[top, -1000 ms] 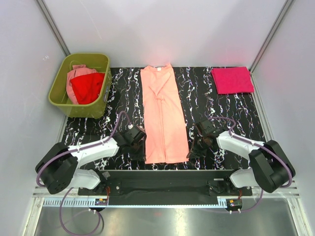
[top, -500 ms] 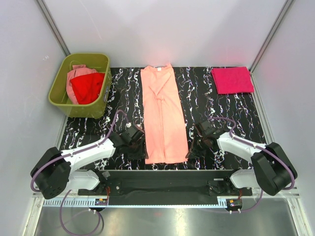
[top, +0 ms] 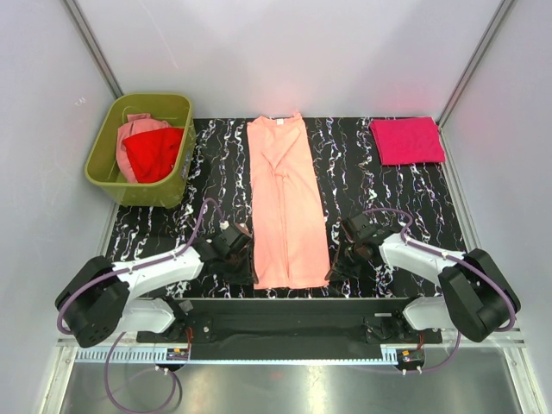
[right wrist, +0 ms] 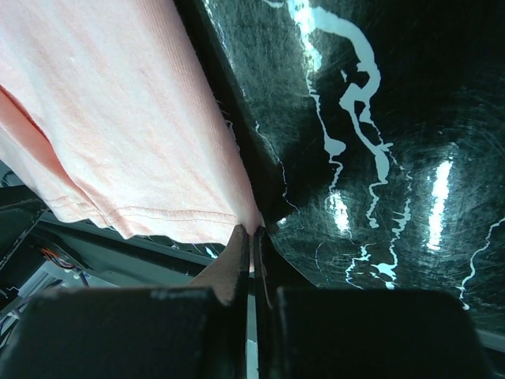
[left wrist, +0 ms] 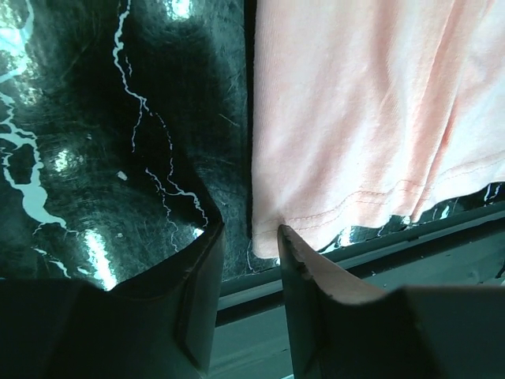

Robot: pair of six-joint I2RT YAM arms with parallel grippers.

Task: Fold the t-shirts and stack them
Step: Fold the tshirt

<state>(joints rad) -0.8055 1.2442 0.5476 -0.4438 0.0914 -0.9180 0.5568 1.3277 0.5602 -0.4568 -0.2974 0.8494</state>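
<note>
A salmon-peach t-shirt [top: 285, 198] lies folded into a long strip down the middle of the black marbled mat [top: 388, 198]. My left gripper [top: 247, 264] is low at the strip's near left corner. In the left wrist view it [left wrist: 248, 229] is open, and the hem corner of the shirt [left wrist: 355, 118] lies just ahead of the gap. My right gripper [top: 338, 266] is at the near right corner. In the right wrist view it [right wrist: 252, 230] is shut on the hem corner of the shirt [right wrist: 110, 118]. A magenta-pink t-shirt [top: 407, 140] lies folded at the far right.
An olive-green bin [top: 103, 160] stands at the far left and holds a red t-shirt [top: 155, 153] and a dusty pink one [top: 136, 128]. The mat's near edge and a black rail [top: 285, 312] run just behind both grippers. White walls close in the sides.
My left gripper was shut and is now open, and it has slid a little toward the near edge. My right gripper has stayed shut on the hem corner.
</note>
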